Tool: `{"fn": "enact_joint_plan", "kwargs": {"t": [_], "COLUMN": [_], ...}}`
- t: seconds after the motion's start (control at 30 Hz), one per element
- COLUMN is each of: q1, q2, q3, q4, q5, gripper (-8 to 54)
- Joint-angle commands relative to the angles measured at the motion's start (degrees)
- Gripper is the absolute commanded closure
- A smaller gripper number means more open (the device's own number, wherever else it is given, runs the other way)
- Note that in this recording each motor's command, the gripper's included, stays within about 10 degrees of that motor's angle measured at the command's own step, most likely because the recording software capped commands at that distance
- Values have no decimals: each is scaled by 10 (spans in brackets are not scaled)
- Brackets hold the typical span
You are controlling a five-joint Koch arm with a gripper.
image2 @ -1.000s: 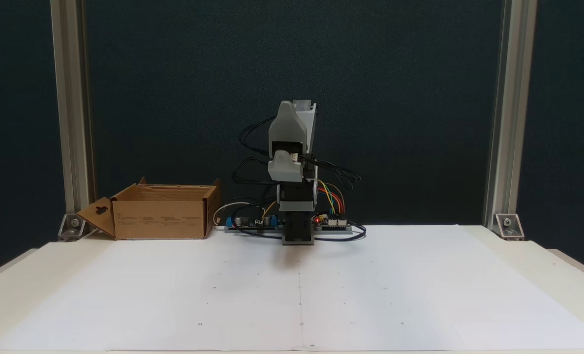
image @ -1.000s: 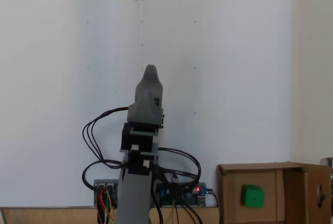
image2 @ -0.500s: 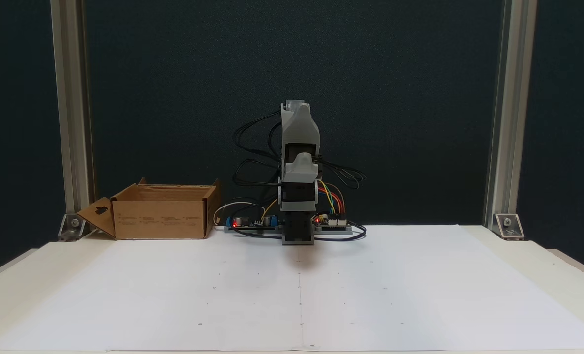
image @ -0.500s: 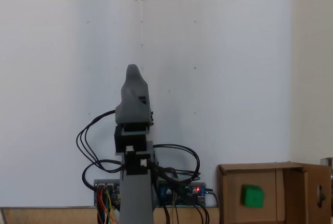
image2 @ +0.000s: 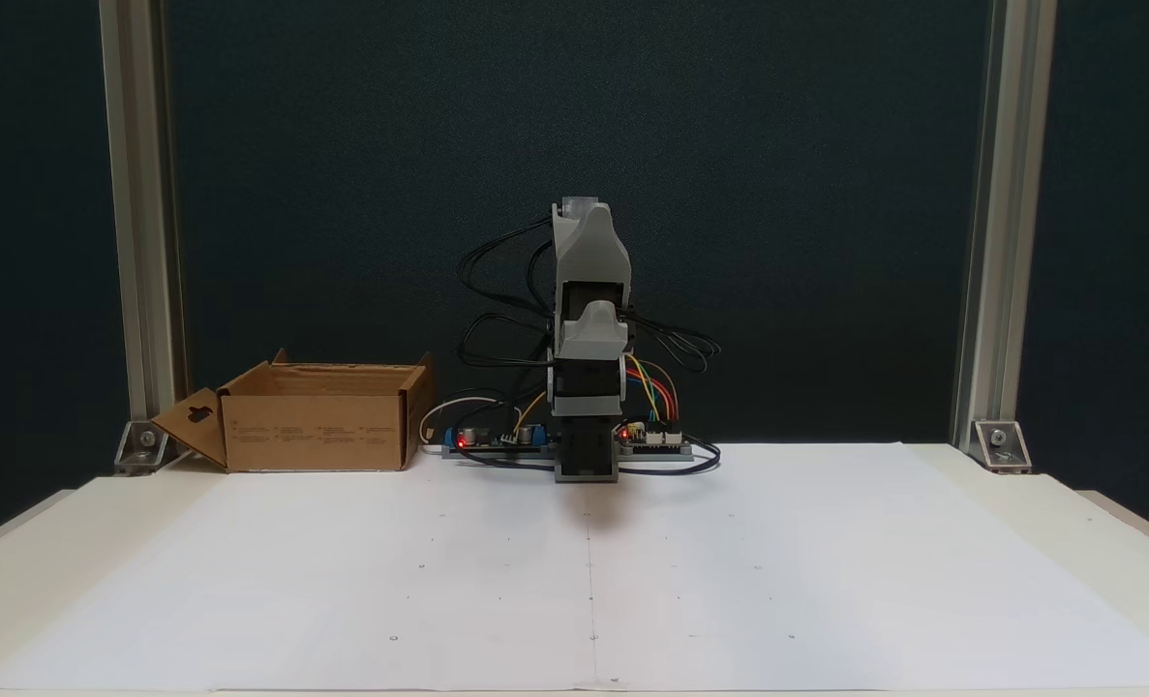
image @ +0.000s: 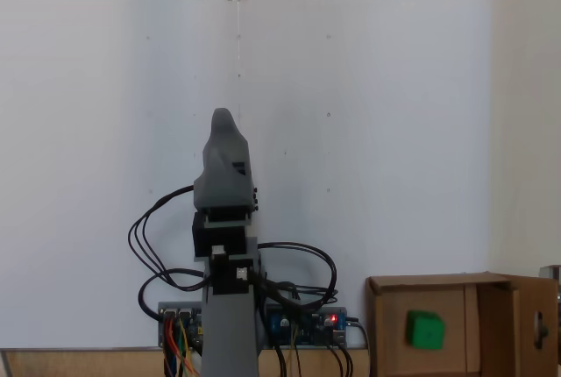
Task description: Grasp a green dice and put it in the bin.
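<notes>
Hand [image: 224,118] raised in front of the arm's base, pointing forward, its opening impossible to tell; green dice [image: 426,330] lies inside the bin [image: 386,324]

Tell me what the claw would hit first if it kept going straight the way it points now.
Nothing, it seems: the claw points out over the white paper, away from the bin. How steeply it tilts is unclear.

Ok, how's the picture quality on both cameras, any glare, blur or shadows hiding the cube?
In the fixed view from above, soft and hazy, washed pale; green dice is still plain inside the bin. In the front fixed view, sharp and evenly lit, with a faint shadow under the arm; the bin's wall hides its inside.
</notes>
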Motion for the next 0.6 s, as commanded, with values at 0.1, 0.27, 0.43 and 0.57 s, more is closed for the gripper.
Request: {"fn": "enact_joint_plan", "kwargs": {"t": [0.1,0.27,0.43,0.57], "q1": [-2,0,2,1], "q2": [59,59,59,59], "q3": [-11,-11,-5,-5], "q4": [-53,-53,-53,-53], "q5": [-28,-28,-28,-28], "gripper": [8,8,8,8]}}
